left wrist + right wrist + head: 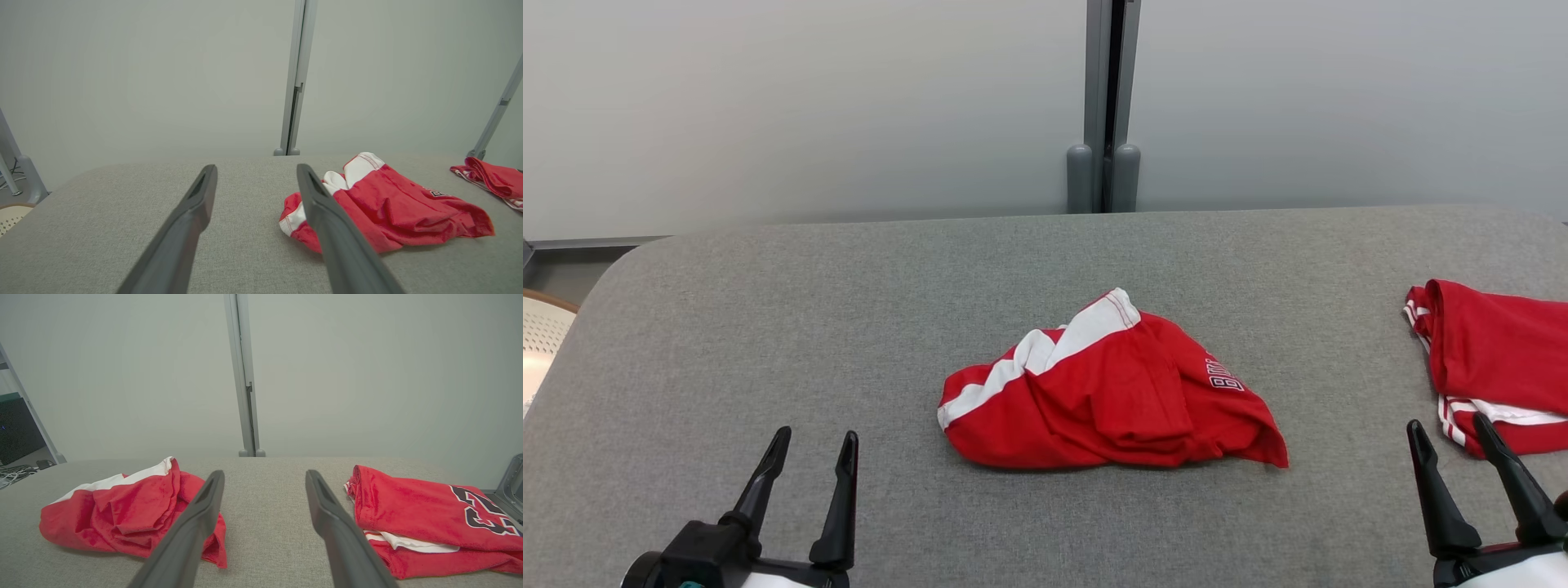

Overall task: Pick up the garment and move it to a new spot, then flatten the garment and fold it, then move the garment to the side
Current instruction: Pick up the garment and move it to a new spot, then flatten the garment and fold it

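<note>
Red, white-trimmed crumpled cloth garment (pixel 1111 400) lies mid-way on the grey fabric desk (pixel 768 327), well apart from and between the left pincer (pixel 815 437) and right pincer (pixel 1450 425), both spread wide and empty.

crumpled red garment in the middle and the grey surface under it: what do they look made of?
The crumpled red garment looks like soft matte knit jersey with white panels and stitched seams; it slumps in loose, rounded folds. The grey surface seems to be a matte, heathered woven upholstery cloth: a fine weave grain shows up close, and its rounded corner suggests padding beneath.
</note>
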